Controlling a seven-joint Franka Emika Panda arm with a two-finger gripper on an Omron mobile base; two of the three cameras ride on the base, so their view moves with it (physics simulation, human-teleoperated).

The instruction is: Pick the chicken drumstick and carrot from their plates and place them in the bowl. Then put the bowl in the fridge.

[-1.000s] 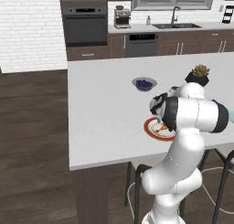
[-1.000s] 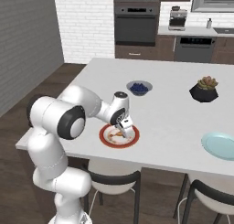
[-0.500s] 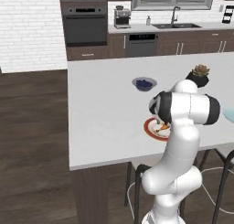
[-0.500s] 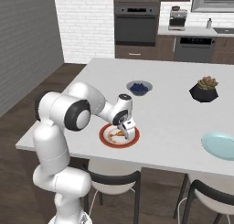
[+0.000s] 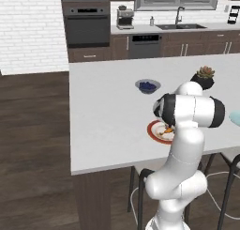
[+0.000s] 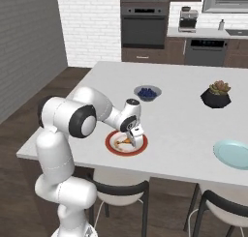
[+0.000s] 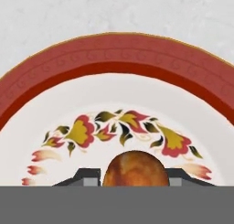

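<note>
Gripper (image 6: 131, 140) lowered onto the red-rimmed plate (image 7: 123, 58), its two fingers (image 7: 89, 177) flanking the drumstick (image 7: 134, 169), which lies between them on the plate; whether they already pinch it cannot be told. The blue plate (image 6: 233, 153) lies well apart from the fingers. The task is judged to be at its first pick, with carrot, bowl and fridge steps remaining.

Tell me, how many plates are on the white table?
2. The red-rimmed plate lies under the gripper at the near edge; the pale blue plate lies at the far right. Others may be out of view.
</note>
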